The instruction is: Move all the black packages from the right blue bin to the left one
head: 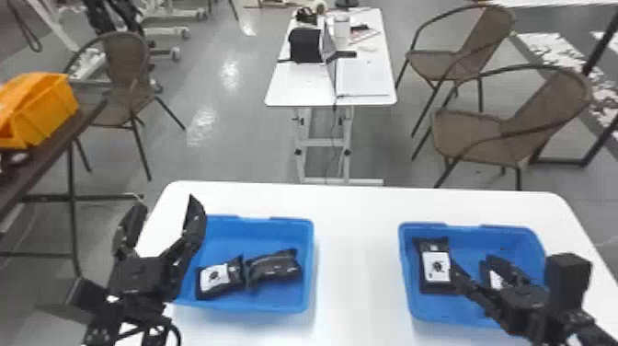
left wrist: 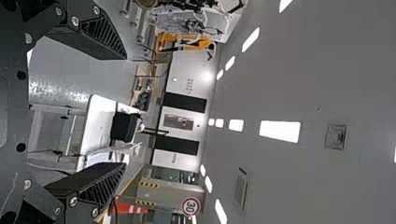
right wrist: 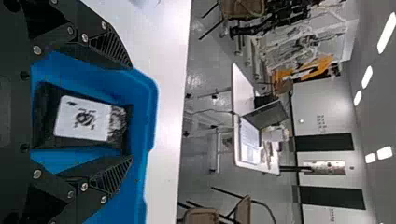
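Item under inspection: black package (right wrist: 119, 128), white label (right wrist: 77, 119) uppermost, inside the right blue bin (head: 460, 317); its far end looks creased. Judged light, with soft film over a filling that may shift; the glossy wrap could slip if pinched only at the creased end. Recommended hold: across the narrow width, about the middle of the label, low on the sides and with moderate pressure, since a hard squeeze may bulge or split the film. The right gripper (right wrist: 131, 113) is spread, a finger towards each long side of the package; no grip observed. In the head view, a labelled package (head: 434, 269) lies along the right bin's left wall, and a white patch (head: 495, 279) shows beside the fingers, partly covered; whether it belongs to another package cannot be confirmed. Left of the right bin, on the same white desk (head: 358, 257), the left bin (head: 257, 306) holds a second labelled package (head: 220, 278) and a glossy dark package (head: 274, 267). The left gripper (head: 168, 204), farthest left of the right bin, is parted and empty
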